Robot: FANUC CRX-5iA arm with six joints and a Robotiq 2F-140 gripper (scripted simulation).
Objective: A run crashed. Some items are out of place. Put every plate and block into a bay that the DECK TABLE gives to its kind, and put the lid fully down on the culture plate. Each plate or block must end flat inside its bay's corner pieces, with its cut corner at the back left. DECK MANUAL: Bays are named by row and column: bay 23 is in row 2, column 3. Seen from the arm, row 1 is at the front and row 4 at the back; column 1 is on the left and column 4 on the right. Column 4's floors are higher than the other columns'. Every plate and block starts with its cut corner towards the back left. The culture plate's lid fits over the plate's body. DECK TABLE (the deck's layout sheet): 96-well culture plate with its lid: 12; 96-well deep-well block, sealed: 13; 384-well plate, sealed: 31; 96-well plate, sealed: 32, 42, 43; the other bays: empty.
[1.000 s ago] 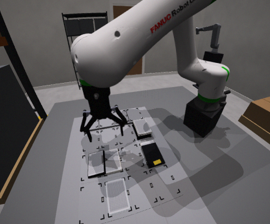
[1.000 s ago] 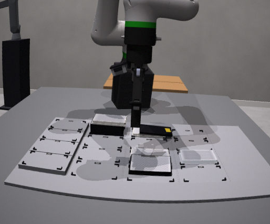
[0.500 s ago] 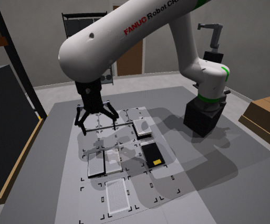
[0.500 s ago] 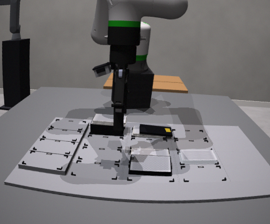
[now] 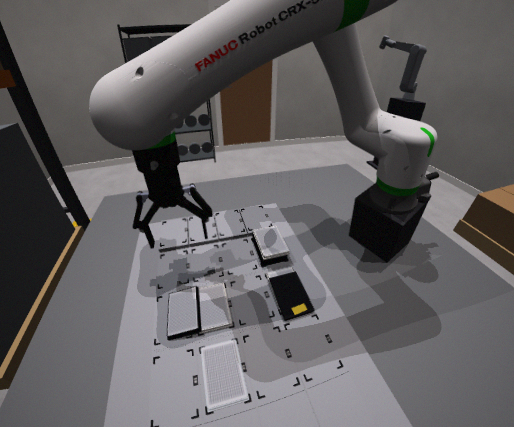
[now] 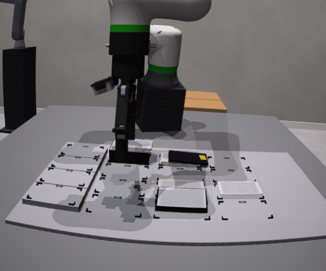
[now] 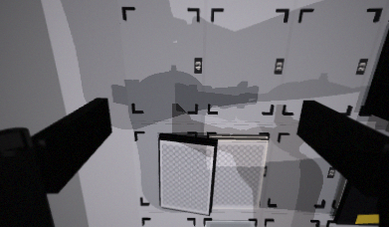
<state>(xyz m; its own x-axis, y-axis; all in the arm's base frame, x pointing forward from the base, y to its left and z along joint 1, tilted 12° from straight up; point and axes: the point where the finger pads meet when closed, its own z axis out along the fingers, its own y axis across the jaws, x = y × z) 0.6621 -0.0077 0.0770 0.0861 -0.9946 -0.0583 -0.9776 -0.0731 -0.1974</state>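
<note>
My gripper is open and empty, above the deck. In bay 13 a pale plate sits on a black-sided block. At bay 12 a black slab with a yellow patch, apparently the lid, lies offset over a clear body. A clear plate is in bay 32. A dark-sided plate is shifted from bay 42 towards it, its edge seemingly raised on it. The 384-well plate lies in bay 31.
The raised column 4 floor stands beside column 3 and bears no items. Bays 23, 33 and 43 hold nothing. Shadows of the arm cross the deck. Cardboard boxes are beyond the table.
</note>
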